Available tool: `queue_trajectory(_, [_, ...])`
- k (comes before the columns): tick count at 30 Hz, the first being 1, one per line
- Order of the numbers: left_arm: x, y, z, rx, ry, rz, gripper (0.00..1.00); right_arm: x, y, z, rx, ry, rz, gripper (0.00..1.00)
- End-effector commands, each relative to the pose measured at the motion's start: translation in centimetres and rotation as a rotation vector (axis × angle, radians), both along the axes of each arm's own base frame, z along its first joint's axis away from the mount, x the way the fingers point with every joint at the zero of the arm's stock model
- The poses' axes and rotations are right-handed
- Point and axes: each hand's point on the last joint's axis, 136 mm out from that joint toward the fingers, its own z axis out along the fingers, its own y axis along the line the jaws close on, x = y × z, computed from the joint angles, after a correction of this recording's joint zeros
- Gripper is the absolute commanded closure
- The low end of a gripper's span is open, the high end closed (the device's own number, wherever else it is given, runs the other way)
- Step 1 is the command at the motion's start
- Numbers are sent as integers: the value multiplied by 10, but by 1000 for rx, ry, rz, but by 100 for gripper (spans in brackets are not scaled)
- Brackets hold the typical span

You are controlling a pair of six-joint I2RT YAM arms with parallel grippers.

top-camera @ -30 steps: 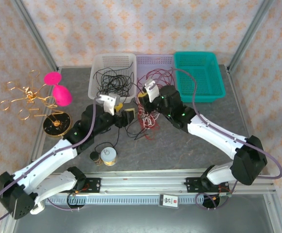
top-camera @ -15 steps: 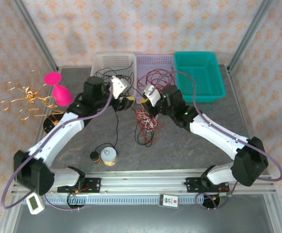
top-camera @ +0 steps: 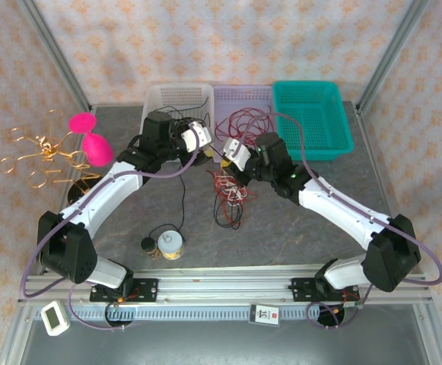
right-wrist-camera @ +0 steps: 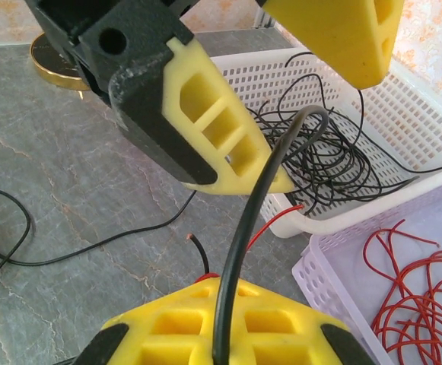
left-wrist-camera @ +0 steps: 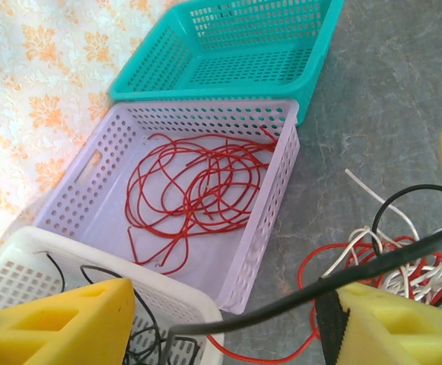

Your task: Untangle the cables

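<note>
Grey table [top-camera: 297, 228] lies bare toward its near right corner. A white basket [top-camera: 154, 106], lilac basket [top-camera: 255, 97] and teal basket [top-camera: 312, 122] line the far edge. The right gripper [right-wrist-camera: 219, 323] is clamped on a black cable [right-wrist-camera: 262, 179], which crosses the wide-open jaws of the left gripper [left-wrist-camera: 224, 315] beside the white basket's near rim. Overhead, a red and white tangle [top-camera: 227, 186] sits mid-table. The left wrist view shows red cable [left-wrist-camera: 198, 182] coiled in the lilac basket.
</note>
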Motion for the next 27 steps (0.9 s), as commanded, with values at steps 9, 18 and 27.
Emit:
queue_trajectory(9, [16, -17, 3, 41, -148, -112, 28, -4, 2, 18, 11, -21, 37, 100])
queue_trajectory(18, [24, -28, 3, 19, -200, -110, 80, -1, -1, 29, 22, -54, 7, 100])
queue_trajectory(27, [-1, -11, 71, -164, -347, -10, 100, 34, -27, 26, 263, -56, -321, 64])
